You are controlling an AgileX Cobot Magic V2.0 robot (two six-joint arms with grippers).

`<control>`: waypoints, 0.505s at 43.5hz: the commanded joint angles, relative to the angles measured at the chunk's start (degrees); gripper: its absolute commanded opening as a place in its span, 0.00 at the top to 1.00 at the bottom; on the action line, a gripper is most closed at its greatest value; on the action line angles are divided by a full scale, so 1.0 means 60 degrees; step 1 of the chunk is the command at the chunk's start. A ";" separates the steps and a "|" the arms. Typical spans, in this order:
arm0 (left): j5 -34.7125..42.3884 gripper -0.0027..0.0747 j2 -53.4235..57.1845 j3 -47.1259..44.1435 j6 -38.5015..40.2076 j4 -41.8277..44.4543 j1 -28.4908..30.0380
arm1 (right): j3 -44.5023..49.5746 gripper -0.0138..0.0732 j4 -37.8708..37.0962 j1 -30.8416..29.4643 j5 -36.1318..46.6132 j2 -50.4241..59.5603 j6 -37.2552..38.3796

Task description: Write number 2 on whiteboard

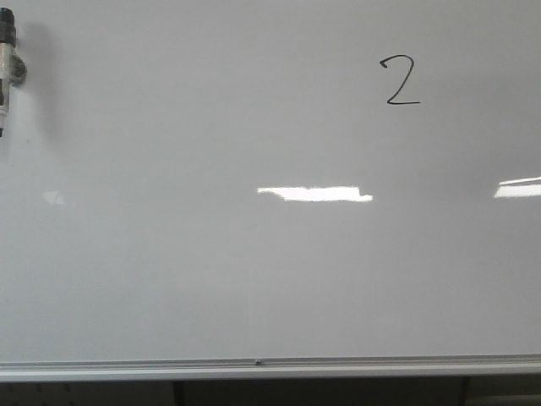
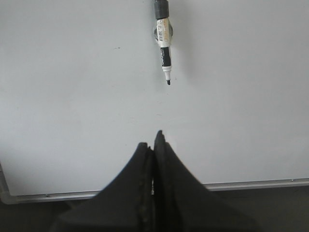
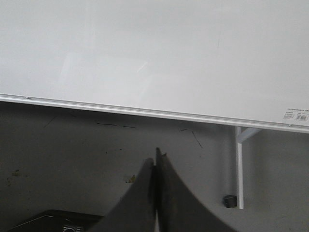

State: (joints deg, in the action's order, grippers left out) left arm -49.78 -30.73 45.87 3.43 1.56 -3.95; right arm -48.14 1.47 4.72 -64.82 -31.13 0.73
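Note:
The whiteboard (image 1: 211,271) fills the front view, with a silver rail (image 1: 254,369) along its lower edge. A thin black number 2 (image 1: 400,81) is drawn at its upper right. A black-and-white marker (image 1: 8,63) sticks to the board at the far left edge, tip down; the left wrist view shows the marker (image 2: 164,43) well away from my left gripper (image 2: 153,140), which is shut with nothing in it. My right gripper (image 3: 155,157) is shut and empty, below the whiteboard's (image 3: 154,53) lower rail, over the grey floor. Neither gripper shows in the front view.
A white board leg (image 3: 239,166) with a dark foot (image 3: 230,201) stands beside the right gripper in the right wrist view. A dark object (image 3: 48,221) lies on the floor. A small label (image 3: 295,115) sits at the board's corner.

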 commanded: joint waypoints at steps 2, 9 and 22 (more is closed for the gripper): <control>0.1250 0.99 0.0635 -0.0435 -0.0004 -0.0656 0.0238 | -0.0210 0.92 -0.0052 -0.0057 0.0632 -0.0049 -0.0014; 0.3233 0.99 0.1805 -0.2060 -0.0572 -0.0716 0.0291 | -0.0210 0.92 -0.0052 -0.0057 0.0632 -0.0049 -0.0014; 0.5833 0.99 0.3916 -0.5363 -0.0572 -0.0387 0.0303 | -0.0210 0.92 -0.0052 -0.0057 0.0632 -0.0049 -0.0014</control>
State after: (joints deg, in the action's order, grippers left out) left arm -22.85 -9.13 16.04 0.00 -0.91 -2.32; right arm -48.14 1.47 4.72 -64.82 -31.13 0.62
